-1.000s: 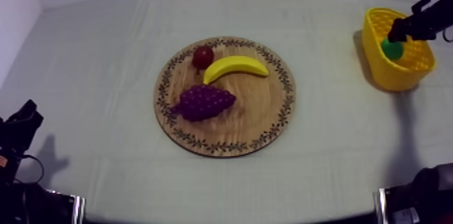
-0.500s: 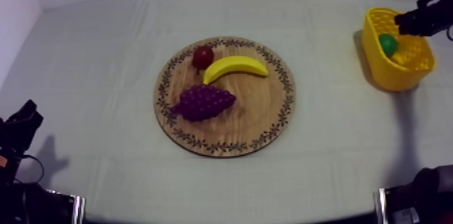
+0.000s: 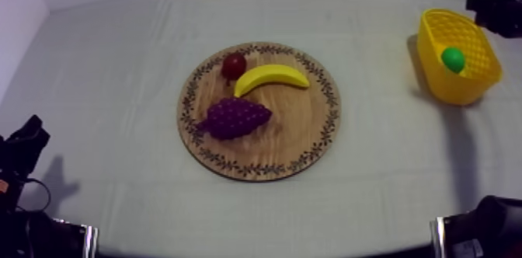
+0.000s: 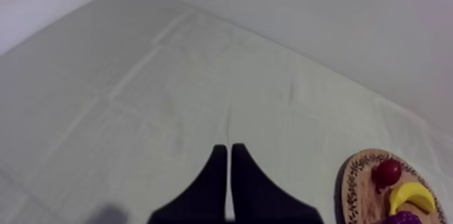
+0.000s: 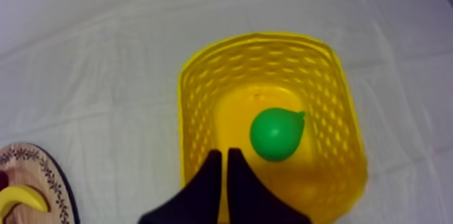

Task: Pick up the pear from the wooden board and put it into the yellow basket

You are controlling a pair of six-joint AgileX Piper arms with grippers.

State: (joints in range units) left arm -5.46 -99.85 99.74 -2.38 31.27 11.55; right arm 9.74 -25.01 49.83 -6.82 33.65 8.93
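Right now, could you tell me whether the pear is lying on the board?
No, the pear lies inside the basket, while the board holds the banana, grapes and small red fruit.

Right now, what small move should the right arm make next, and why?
Probably draw the right jaws back toward their rest side: the pear lies inside the yellow basket, and those jaws, near it, are shut on nothing, so the task looks done.

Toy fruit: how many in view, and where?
4. The pear lies in the yellow basket. The banana, the bunch of grapes and the small red fruit lie on the wooden board. None seems hidden.
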